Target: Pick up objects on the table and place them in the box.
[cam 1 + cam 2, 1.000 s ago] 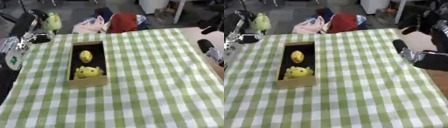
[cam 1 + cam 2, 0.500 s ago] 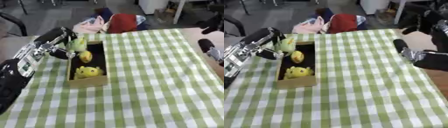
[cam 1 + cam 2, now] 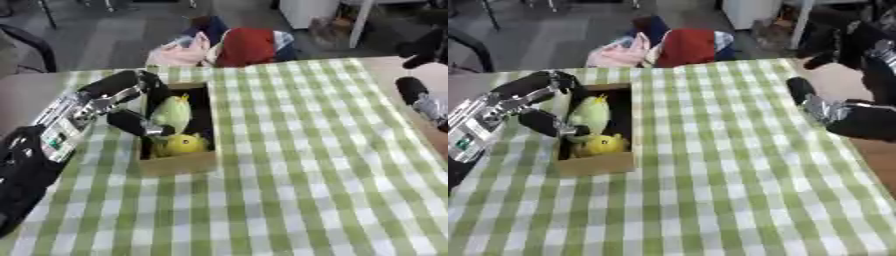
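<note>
**Release over box**

Near: checked desk [image 3: 297,165], bare of loose objects. Box [image 3: 179,162] holds a yellow toy [image 3: 185,144]. Left hand [image 3: 131,105] has opened, letting go of a pale green toy [image 3: 172,114] beside it. Right hand [image 3: 842,112] idles at the far right edge, fingers unclear. Risk: the withdrawing hand catches the box wall and tips it.

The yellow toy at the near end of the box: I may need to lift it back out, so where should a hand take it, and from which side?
Probably from straight above, pinching the rounded body of the yellow toy. The cardboard box walls close off its sides, and the left hand with the green toy crowds the far end.
</note>
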